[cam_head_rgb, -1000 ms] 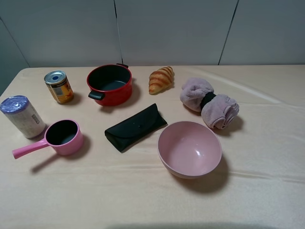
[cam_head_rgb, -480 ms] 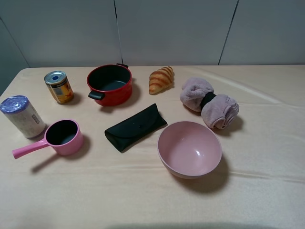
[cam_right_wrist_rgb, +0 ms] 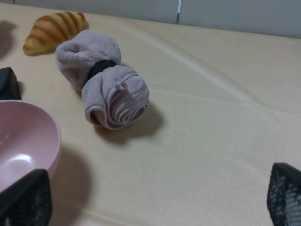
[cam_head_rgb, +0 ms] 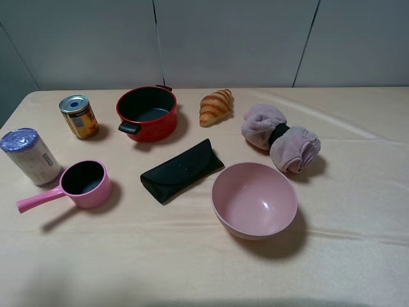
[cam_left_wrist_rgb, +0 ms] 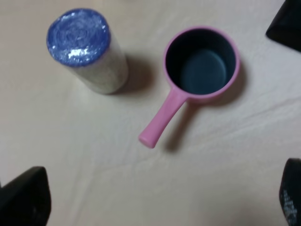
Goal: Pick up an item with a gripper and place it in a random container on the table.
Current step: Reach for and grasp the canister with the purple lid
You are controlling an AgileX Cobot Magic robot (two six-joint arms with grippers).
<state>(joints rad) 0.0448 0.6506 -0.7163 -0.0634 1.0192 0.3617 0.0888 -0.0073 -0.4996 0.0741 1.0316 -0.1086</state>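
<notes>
- While my left pincer point(cam_left_wrist_rgb: 157, 200) hangs over the left end of the table point(cam_head_rgb: 192, 268), its jaws stand wide apart and hold nothing. Only the two black fingertips show, at the edges of the left wrist view.
- The thing I am after, the white speckled cylinder point(cam_left_wrist_rgb: 87, 49) with the shiny blue-purple cap, stands upright on the cloth. Its long axis points up toward my wrist camera, so I see mostly the wrapped top.
- It lies out ahead of the open jaws and off toward one finger, not between them. I judge the coming move turns on that offset: bring the gap over the cap, then go straight down along the axis so a finger passes on either side of the round wall.
- In the high view the cylinder point(cam_head_rgb: 29, 155) is at the far left edge of the table, on my left arm's side, so the left pincer is the nearer one. Neither pincer shows in that view.
- The pink saucepan point(cam_left_wrist_rgb: 202, 61) sits near the cylinder but apart from it. I judge a finger coming down on that side should clear it if I keep centred.
- My right pincer point(cam_right_wrist_rgb: 155, 197) is likewise spread wide and empty, beside the pink bowl point(cam_head_rgb: 254, 199).
- That bowl is well apart from the cylinder, past the black glasses case point(cam_head_rgb: 182, 171), and nothing lies in it.
</notes>
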